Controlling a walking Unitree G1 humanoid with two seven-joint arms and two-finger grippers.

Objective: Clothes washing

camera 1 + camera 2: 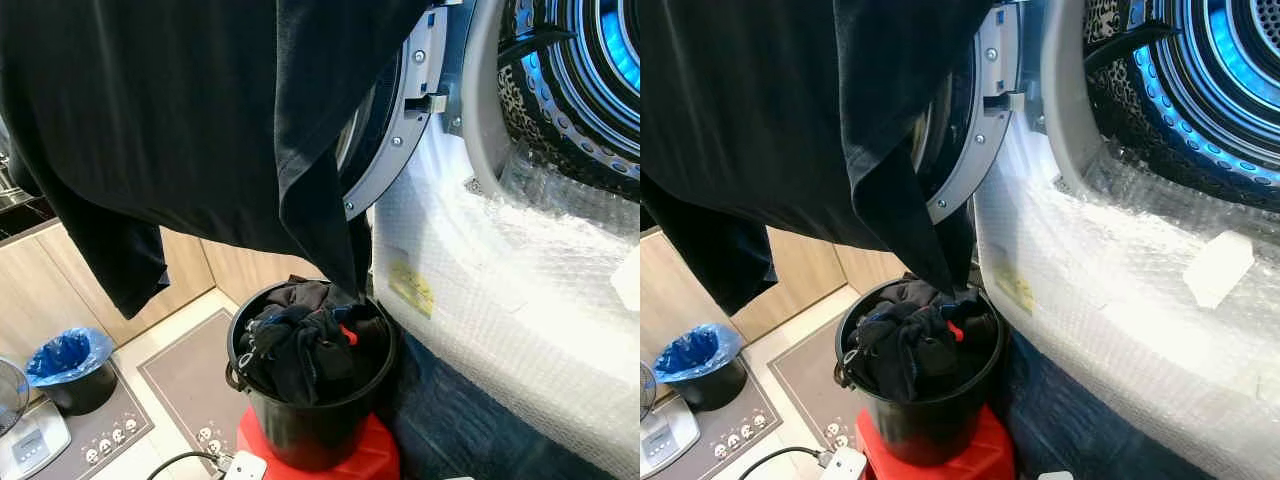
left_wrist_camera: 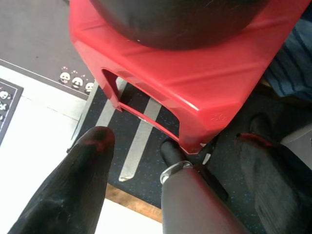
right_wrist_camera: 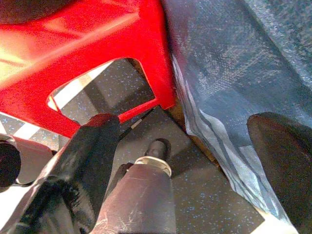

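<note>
A large black garment (image 1: 200, 120) hangs across the upper left of the frame, its tip dipping into the black bucket (image 1: 312, 425) of dark clothes on the red stool (image 2: 161, 78), lower centre. Both pincers, left pincer (image 2: 180, 161) and right pincer (image 3: 190, 146), hang spread open, holding nothing, beside the stool

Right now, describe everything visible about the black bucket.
The black bucket is round, glossy and plastic-looking, standing upright on a red stool beside the bubble-wrapped washing machine. It is heaped with dark clothes, with a small red spot among them. A hanging black garment dips its tip to the pile.
</note>
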